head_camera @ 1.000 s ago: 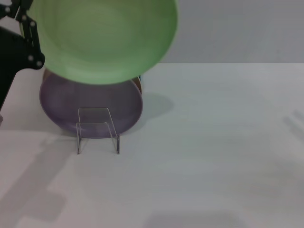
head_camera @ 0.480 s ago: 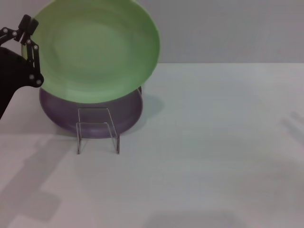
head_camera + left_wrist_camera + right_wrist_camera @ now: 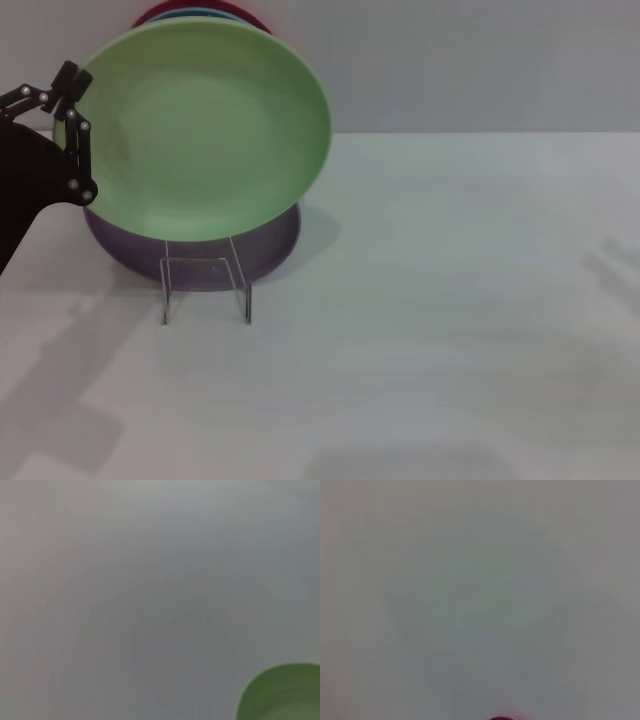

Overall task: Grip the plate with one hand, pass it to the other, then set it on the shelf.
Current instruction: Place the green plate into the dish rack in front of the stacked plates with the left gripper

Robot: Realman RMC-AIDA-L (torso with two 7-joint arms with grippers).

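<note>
The light green plate (image 3: pixel 205 125) stands nearly upright, facing me, at the left of the head view. My left gripper (image 3: pixel 72 130), black with linked fingers, is shut on the plate's left rim. The plate's lower edge is just over the back of the small wire shelf (image 3: pixel 205 278) on the white table; I cannot tell if they touch. A curved piece of the green plate also shows in the left wrist view (image 3: pixel 282 695). My right gripper is out of view.
A lilac plate (image 3: pixel 262 245) stands behind the shelf, mostly hidden by the green plate. Rims of a red plate (image 3: pixel 160 14) and a blue one peek above the green plate. The white table (image 3: pixel 450 300) stretches to the right.
The green plate has come down and back toward the shelf with my left gripper still on its rim. The red and blue rims behind it have come into view.
</note>
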